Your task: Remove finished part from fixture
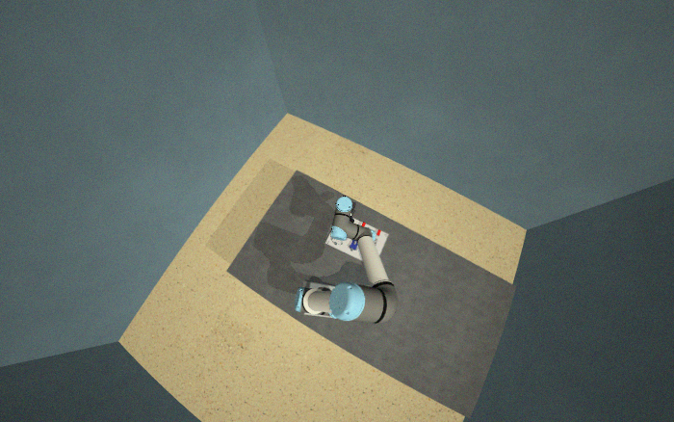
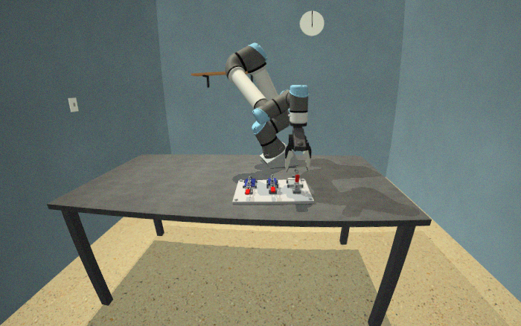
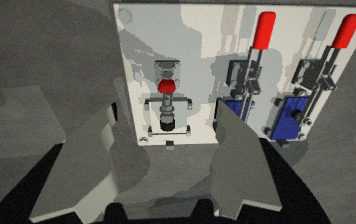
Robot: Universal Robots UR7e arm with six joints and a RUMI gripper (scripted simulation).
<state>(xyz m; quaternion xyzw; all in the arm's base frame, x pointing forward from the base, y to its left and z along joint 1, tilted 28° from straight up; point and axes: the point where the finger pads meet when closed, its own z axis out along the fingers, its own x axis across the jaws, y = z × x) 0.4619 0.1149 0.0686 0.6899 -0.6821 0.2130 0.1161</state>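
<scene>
The finished part (image 2: 291,183) (image 3: 179,119) is pale and sits between the pins of an end station of the white fixture plate (image 2: 261,198) (image 3: 212,30). Its slot cannot be made out. The toggle clamp there has its red handle (image 2: 297,178) (image 3: 167,86) standing up; the clamp partly hides the part. One blue blank (image 2: 275,181) (image 3: 232,105) is in the middle station and another blue blank (image 2: 252,184) (image 3: 287,117) in the far station, both under clamps with lowered handles. My gripper (image 2: 297,170) (image 3: 166,102) is open and empty, pointing down above the finished part's station.
The grey table (image 2: 153,192) (image 1: 437,308) surrounds the plate. The two lowered red handles (image 3: 264,31) (image 3: 345,31) reach toward the plate's front edge. The arm's base (image 2: 272,147) stands behind the fixture in the exterior view.
</scene>
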